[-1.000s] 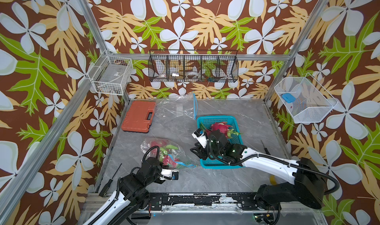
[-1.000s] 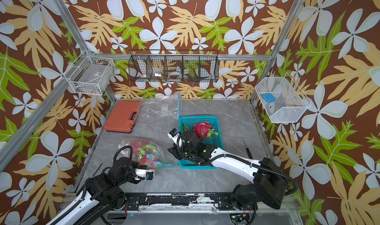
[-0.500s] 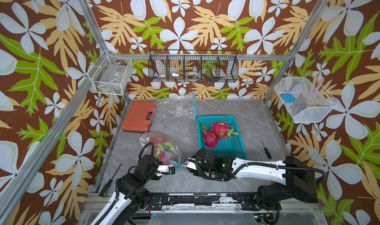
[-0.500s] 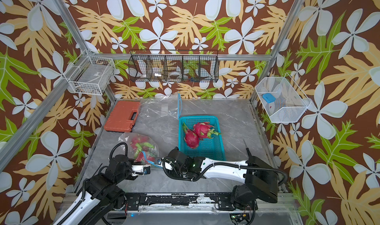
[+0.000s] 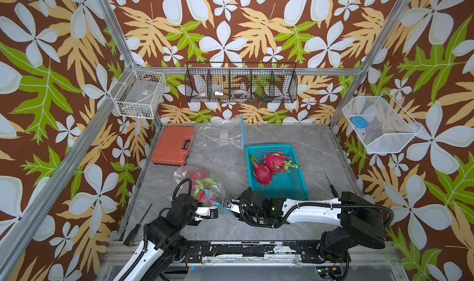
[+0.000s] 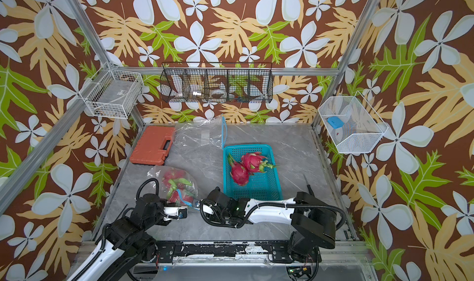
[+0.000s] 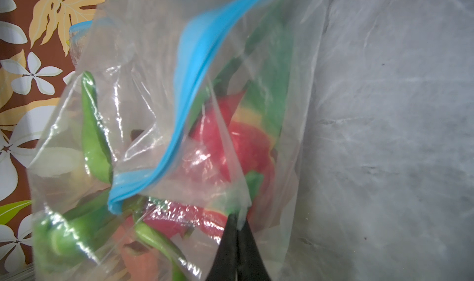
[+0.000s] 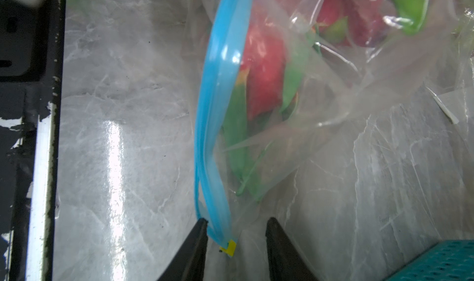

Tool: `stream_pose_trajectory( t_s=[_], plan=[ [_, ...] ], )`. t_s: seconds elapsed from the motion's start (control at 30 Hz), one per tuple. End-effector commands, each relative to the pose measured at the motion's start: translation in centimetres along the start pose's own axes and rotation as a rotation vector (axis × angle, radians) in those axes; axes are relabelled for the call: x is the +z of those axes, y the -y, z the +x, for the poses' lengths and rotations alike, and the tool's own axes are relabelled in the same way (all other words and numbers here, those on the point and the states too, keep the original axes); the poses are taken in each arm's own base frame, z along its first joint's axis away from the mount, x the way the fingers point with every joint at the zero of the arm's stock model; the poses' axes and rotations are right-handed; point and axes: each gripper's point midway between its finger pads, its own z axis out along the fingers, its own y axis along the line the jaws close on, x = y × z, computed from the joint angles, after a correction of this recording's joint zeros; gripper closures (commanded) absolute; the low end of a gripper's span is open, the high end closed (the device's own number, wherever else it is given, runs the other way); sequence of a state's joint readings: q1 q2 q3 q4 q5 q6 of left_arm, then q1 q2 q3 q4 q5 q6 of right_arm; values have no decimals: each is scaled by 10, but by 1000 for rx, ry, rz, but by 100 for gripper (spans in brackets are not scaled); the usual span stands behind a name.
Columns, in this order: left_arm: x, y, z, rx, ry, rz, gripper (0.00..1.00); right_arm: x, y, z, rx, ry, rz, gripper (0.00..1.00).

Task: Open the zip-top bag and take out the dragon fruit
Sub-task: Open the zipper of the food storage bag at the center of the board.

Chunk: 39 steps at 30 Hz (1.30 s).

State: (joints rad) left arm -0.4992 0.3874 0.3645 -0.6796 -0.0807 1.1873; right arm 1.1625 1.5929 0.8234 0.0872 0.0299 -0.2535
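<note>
The clear zip-top bag (image 5: 202,187) lies on the grey table left of centre, with dragon fruit (image 5: 199,175) inside it, pink with green scales. My left gripper (image 7: 237,225) is shut on a fold of the bag's plastic near the fruit (image 7: 243,143). The right gripper (image 8: 237,223) is open. The end of the blue zip strip (image 8: 218,113), with its yellow tab (image 8: 228,247), lies between its fingers; one fingertip (image 8: 201,224) touches the strip. Both grippers meet at the bag's near edge in both top views, left (image 5: 214,213) and right (image 5: 225,204). Two more dragon fruits (image 5: 262,173) lie in the blue basket (image 5: 269,147).
An empty clear zip bag (image 5: 220,136) and an orange case (image 5: 173,145) lie at the back of the table. One screwdriver (image 5: 331,187) lies right of the basket, another (image 5: 136,228) by the front left edge. Wire baskets hang on the walls.
My right arm has swung from over the blue basket down to the bag's near edge, and its jaws now straddle the zip end. The left gripper stays shut on the bag.
</note>
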Motion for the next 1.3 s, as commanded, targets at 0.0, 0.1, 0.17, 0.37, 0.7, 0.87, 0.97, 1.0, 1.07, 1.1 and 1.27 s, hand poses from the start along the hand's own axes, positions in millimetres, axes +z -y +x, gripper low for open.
stream_pose_trajectory(
  t_s=[0.0, 0.1, 0.17, 0.37, 0.7, 0.87, 0.97, 1.0, 1.07, 1.1, 1.27],
  plan=[
    [0, 1, 0, -2, 0, 10, 100, 2, 2, -8, 30, 30, 13, 58],
    [0, 1, 0, -4, -2, 15, 100, 1, 2, -6, 24, 42, 28, 57],
    [0, 1, -1, -4, 0, 16, 100, 3, 4, -5, 23, 36, 37, 57],
    [-1, -2, -4, -7, 12, 11, 100, 16, 15, -11, 51, 25, 93, 66],
    [-5, -7, -6, -8, 22, 1, 100, 0, 50, -43, 211, 158, 250, 100],
    [-22, -43, -34, 3, 156, -132, 100, -27, 81, -75, 426, 268, 210, 100],
    [-51, -85, -66, 14, 296, -254, 100, -38, 90, -99, 468, 283, 191, 100],
    [-62, -98, -76, 9, 339, -274, 100, -43, 95, -109, 484, 295, 184, 100],
    [-84, -120, -94, -18, 413, -290, 92, -48, 103, -120, 528, 300, 176, 100],
    [-94, -131, -102, -38, 444, -294, 87, -50, 107, -126, 555, 296, 163, 100],
    [-123, -167, -120, -73, 491, -317, 68, -64, 113, -161, 615, 315, 81, 100]
  ],
)
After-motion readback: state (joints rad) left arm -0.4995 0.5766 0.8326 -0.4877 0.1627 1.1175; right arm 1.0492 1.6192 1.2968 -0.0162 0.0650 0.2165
